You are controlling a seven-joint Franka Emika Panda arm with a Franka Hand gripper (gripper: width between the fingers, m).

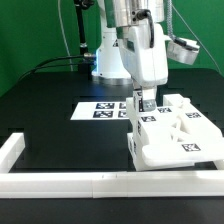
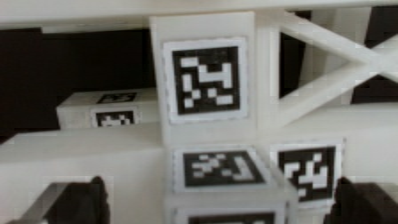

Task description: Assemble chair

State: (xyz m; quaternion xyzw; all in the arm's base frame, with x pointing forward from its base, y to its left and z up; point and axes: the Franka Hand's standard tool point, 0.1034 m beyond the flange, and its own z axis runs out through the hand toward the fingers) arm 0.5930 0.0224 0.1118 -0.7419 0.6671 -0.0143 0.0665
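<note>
The chair's white tagged pieces (image 1: 170, 132) sit in a cluster on the black table at the exterior view's right, against the front rail. My gripper (image 1: 143, 103) hangs straight down over the cluster's far-left part, fingertips just above or at the pieces. In the wrist view a square leg (image 2: 208, 80) with a large tag stands next to the X-braced panel (image 2: 329, 60). A small tagged block (image 2: 222, 168) lies between my fingers (image 2: 80, 200). My gripper (image 2: 222, 208) is open, with white pieces showing between the fingers and the block.
The marker board (image 1: 103, 110) lies flat just behind and left of the gripper. White border rails run along the front (image 1: 110, 183) and the left (image 1: 12, 150) of the table. The arm's base (image 1: 108, 62) stands at the back.
</note>
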